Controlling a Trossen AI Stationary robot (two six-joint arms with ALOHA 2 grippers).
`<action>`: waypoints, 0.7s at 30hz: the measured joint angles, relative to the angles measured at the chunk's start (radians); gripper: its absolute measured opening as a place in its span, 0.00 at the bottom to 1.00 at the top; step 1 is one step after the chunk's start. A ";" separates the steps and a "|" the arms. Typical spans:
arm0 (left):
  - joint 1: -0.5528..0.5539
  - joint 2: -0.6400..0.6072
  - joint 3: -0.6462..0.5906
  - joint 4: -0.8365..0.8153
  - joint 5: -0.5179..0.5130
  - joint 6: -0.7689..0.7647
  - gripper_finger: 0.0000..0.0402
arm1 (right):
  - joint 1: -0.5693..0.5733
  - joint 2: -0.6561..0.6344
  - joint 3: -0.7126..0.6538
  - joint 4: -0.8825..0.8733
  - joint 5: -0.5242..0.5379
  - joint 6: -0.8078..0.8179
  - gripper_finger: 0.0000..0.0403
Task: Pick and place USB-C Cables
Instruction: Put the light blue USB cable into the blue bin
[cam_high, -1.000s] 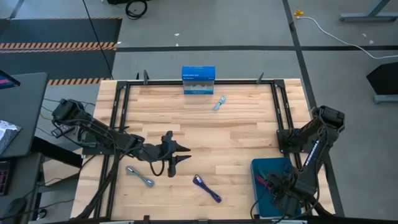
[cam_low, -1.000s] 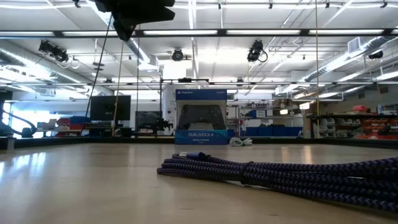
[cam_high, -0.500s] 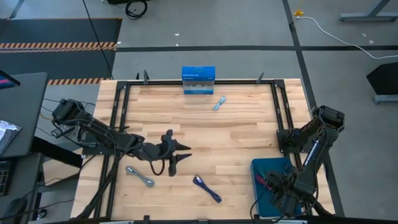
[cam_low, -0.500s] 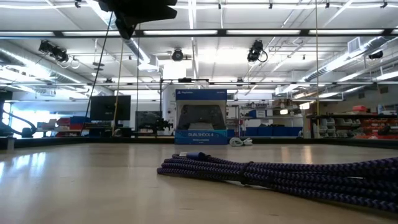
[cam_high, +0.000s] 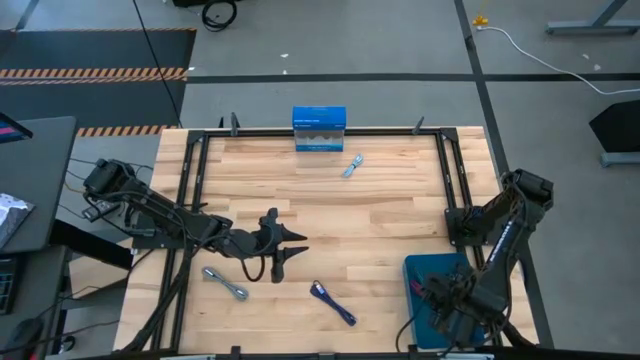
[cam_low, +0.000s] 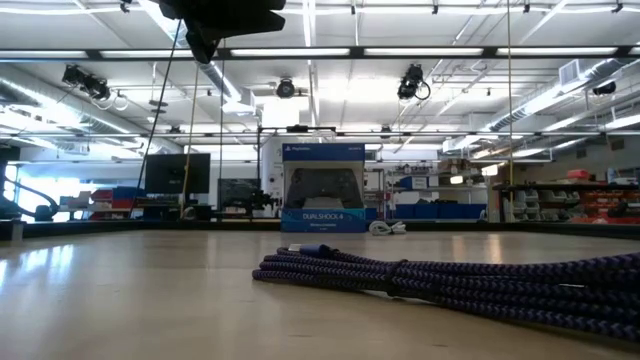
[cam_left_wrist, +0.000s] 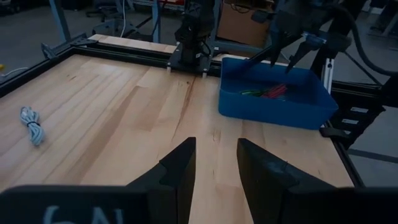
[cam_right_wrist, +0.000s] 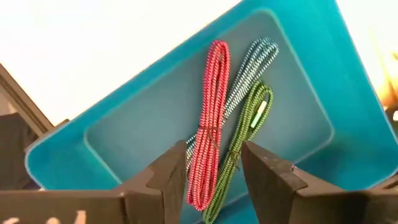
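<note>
Three cables are already in the blue bin at the tabletop's near right, about 4 o'clock: a red cable, a teal cable and a green cable lie side by side in it. The right gripper hangs just over them with its fingers apart and nothing between them, so I think a drop-off has just been done. Three cables are left on the wood. Nearest, at about 6 o'clock, is the navy cable. The grey cable lies at about 7 o'clock. The left gripper hovers between and just beyond these two, near the middle, with its fingers apart and holding nothing. Far off at 12 o'clock lies the pale cable, near the box at the far edge. Next, I think a gripper must go down over one near cable, close on its middle, lift it and carry it to the bin.
</note>
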 joint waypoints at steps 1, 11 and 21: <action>0.000 0.000 0.000 0.000 0.000 0.000 0.31 | -0.004 0.000 0.003 0.001 0.001 -0.012 0.40; 0.000 0.000 0.000 0.000 0.000 0.004 0.31 | -0.035 0.000 0.016 -0.005 0.034 -0.074 0.40; 0.011 0.000 0.000 0.001 -0.007 0.024 0.31 | -0.105 0.000 0.016 -0.003 0.050 -0.154 0.40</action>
